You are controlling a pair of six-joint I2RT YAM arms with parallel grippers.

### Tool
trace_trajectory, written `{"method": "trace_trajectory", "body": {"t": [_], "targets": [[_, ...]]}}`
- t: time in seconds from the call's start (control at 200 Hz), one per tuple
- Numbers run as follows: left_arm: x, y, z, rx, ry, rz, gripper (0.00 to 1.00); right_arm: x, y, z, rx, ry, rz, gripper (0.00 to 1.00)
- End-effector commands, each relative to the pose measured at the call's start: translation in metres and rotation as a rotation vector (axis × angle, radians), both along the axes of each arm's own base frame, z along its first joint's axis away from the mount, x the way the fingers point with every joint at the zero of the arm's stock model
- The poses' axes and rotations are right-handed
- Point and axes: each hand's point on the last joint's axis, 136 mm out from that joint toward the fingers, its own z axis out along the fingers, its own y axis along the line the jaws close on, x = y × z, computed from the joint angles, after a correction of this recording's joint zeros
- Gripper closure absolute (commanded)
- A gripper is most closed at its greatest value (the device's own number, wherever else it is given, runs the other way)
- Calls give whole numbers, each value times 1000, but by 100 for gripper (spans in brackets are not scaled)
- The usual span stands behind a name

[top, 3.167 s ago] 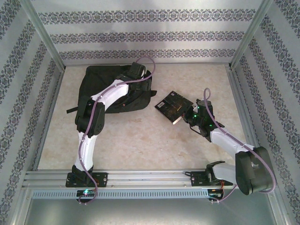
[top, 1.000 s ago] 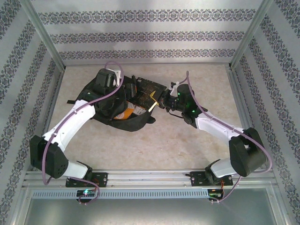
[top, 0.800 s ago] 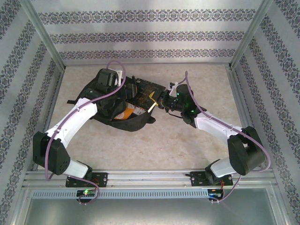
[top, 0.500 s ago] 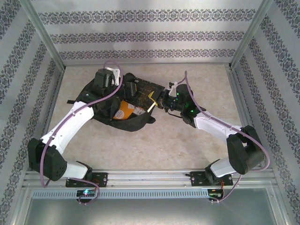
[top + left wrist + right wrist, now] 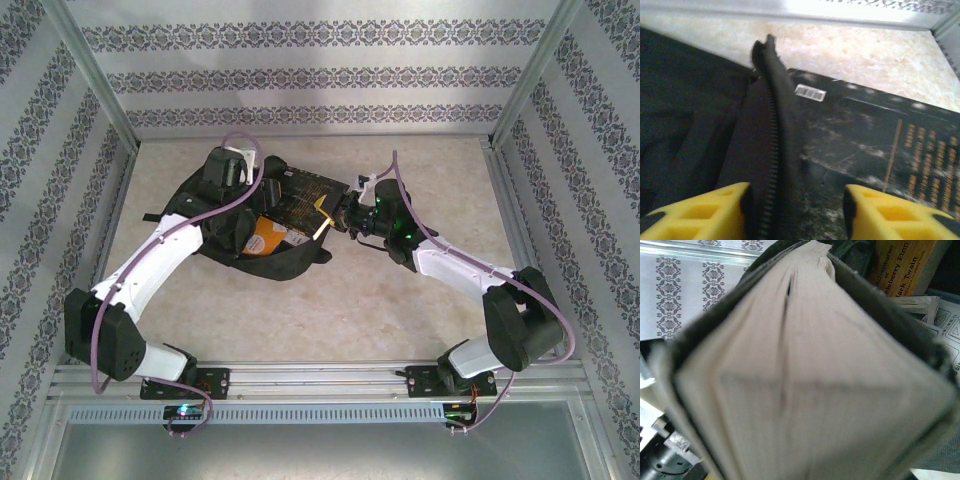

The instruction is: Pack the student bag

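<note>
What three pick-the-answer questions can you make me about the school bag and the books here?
1. Where does the black backpack lie?
A) on the table, left of its middle
B) hanging on the back wall
C) on the metal rail by the arm bases

2. What colour is the Mark Twain book inside it?
A) green
B) orange
C) pink

3. Is the backpack open or shut?
A) zipped shut
B) open
C) tied with rope

Answers:
1 A, it lies flat on the tabletop, toward the left side.
2 B, its orange cover shows through the bag's opening.
3 B, the black book held in the right jaws pokes in under the unzipped edge.
</note>
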Motion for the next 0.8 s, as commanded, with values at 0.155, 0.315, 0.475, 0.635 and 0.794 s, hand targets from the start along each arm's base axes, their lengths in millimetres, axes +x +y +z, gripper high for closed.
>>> {"method": "trace_trajectory", "body": {"t": [0.155, 0.315, 0.475, 0.635, 0.794], "targets": [[10, 17, 45, -52, -88, 81, 100, -12, 14, 40, 59, -135, 74, 100], [7, 27, 92, -53, -193, 115, 100, -21, 19, 18, 24, -112, 96, 100], [1, 35, 112, -53, -245, 140, 100, -26, 20, -8, -4, -67, 99, 100], [-1, 40, 116, -41, -256, 155, 100, -25, 21, -22, -28, -43, 104, 100], [-2, 34, 120, -79, -263, 134, 100, -22, 25, -32, -42, -37, 112, 100]]}}
